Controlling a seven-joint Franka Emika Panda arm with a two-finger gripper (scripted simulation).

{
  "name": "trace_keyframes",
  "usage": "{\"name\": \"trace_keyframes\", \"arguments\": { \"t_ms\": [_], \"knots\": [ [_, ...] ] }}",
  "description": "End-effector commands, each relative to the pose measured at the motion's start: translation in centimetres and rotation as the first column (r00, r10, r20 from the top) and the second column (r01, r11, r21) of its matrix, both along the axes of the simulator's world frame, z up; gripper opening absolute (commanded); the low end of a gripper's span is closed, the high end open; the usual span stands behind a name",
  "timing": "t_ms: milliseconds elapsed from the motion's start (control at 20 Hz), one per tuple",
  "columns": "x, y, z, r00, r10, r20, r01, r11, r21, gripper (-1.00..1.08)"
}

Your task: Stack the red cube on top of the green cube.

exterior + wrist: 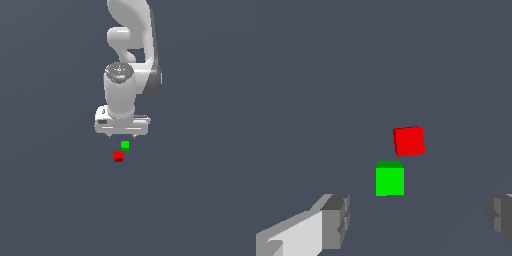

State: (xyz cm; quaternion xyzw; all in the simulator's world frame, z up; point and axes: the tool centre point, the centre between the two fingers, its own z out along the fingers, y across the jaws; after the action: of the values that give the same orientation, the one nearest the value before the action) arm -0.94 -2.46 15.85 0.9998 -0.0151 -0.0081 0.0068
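Cubes side by side, gripper empty

Exterior view: the red cube [118, 156] sits on the floor just beside the green cube [125, 145], corners almost touching. The gripper [121, 136] hangs near the green cube.

Wrist view: green cube [390, 181], red cube [409, 141] just beside it. The fingers [336, 220] are wide apart, holding nothing.

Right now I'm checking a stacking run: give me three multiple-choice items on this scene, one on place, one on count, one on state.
1. The green cube lies:
A. under the red cube
B. beside the red cube, nearer the arm
C. between closed fingers

2. Cubes in view:
A. one
B. two
C. three

3. The gripper is:
A. open, holding nothing
B. shut on a cube
C. out of view

Answers: 1 B, both sit apart on the floor; 2 B, one red, one green; 3 A, wrist view shows fingers wide apart.
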Motion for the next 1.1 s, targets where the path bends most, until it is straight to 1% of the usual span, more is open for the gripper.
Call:
{"name": "trace_keyframes", "arguments": {
  "t_ms": [0,350,800,1050],
  "knots": [
    [0.0,0.0,0.0,1.000,0.000,0.000,0.000,1.000,0.000,1.00],
    [0.3,-0.4,-1.4,1.000,0.016,0.003,-0.016,1.000,0.002,1.00],
    [1.6,-1.6,-6.6,0.997,0.071,0.012,-0.071,0.997,0.010,1.00],
    [2.2,-2.0,-8.5,0.996,0.092,0.016,-0.092,0.996,0.013,1.00]
  ]
}}
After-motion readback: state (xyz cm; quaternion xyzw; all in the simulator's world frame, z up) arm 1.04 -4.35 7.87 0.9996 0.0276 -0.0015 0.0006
